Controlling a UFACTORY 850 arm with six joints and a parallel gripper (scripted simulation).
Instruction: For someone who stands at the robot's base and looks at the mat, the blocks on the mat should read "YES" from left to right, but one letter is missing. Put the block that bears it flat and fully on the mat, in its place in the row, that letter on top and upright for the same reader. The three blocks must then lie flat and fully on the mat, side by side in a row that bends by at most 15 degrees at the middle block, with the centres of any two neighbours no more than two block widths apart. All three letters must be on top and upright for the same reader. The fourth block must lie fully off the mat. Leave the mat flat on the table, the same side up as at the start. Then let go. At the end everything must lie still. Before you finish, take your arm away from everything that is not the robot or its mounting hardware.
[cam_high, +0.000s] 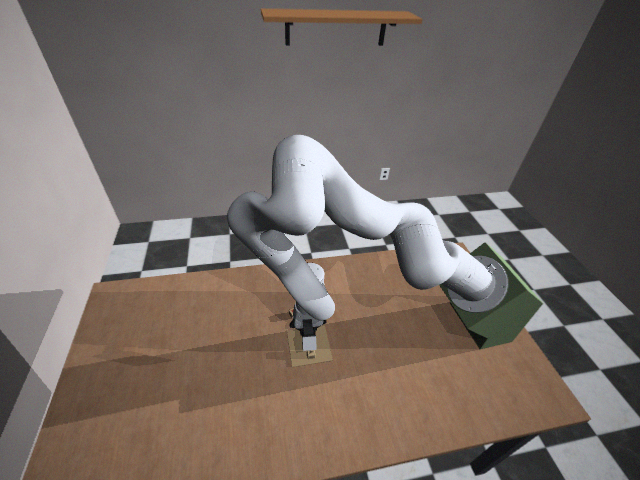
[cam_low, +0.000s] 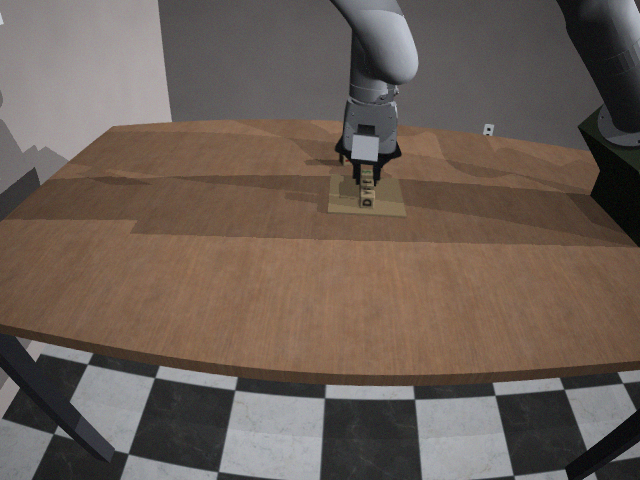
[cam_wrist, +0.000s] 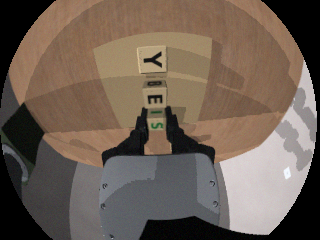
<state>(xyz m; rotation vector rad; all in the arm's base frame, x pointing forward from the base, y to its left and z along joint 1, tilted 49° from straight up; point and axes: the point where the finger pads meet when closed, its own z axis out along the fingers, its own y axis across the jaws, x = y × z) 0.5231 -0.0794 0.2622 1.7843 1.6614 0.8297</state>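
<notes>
A tan mat lies on the wooden table; it also shows in the top view and in the exterior view. In the wrist view a Y block lies at the far end of the mat with an E block closer to me, both letters on top. My gripper is shut on an S block right next to the E block, in line with the row, S on top. I cannot tell whether the S block touches the mat. In the exterior view the gripper stands over the mat, and the front block shows a D on its side.
The green robot base stands at the table's right edge. A small tan thing, perhaps the fourth block, shows just behind the mat, left of the gripper. The arm hangs over the table's middle.
</notes>
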